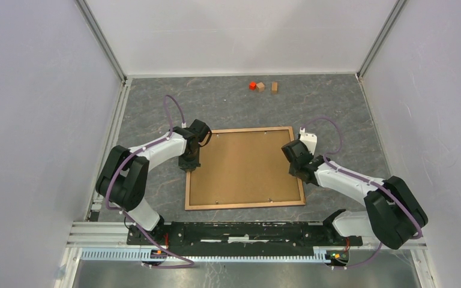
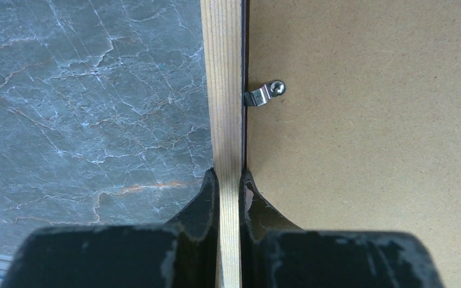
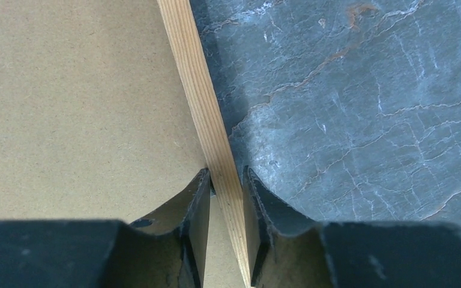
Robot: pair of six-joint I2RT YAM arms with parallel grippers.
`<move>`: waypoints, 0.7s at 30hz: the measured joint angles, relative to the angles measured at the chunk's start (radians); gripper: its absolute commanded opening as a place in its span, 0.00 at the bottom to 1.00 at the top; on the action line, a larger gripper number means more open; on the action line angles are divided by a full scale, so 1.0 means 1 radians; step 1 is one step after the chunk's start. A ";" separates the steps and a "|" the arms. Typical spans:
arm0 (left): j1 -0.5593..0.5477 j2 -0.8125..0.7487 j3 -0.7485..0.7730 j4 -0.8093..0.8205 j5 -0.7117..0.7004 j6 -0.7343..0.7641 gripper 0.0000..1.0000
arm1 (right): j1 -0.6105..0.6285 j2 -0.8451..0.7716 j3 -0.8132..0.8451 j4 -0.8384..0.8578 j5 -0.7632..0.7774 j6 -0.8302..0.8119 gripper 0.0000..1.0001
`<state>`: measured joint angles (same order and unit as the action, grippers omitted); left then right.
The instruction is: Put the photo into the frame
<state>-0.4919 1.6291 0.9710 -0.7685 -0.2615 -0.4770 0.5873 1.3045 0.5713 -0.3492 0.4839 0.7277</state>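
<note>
Frame (image 1: 246, 205) lay flat on the table (image 1: 156, 120), between both arms. Left gripper (image 2: 229, 175) was clenched on its left rail; right gripper (image 3: 225, 174) straddled the right rail, and I could not tell whether it gripped.

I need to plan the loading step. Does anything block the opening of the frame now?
Yes. The brown backing board fills the opening of the frame, with a metal clip at its left edge, beside the rail. No photo is visible in any view.
</note>
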 measured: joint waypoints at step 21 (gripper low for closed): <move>0.000 -0.263 0.468 -0.198 0.064 0.090 1.00 | 0.011 -0.332 0.477 -0.261 -0.061 -0.429 0.98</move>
<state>-0.4923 1.3663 1.4387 -0.9665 -0.1974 -0.3874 0.5980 0.9730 1.0485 -0.6098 0.4225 0.2985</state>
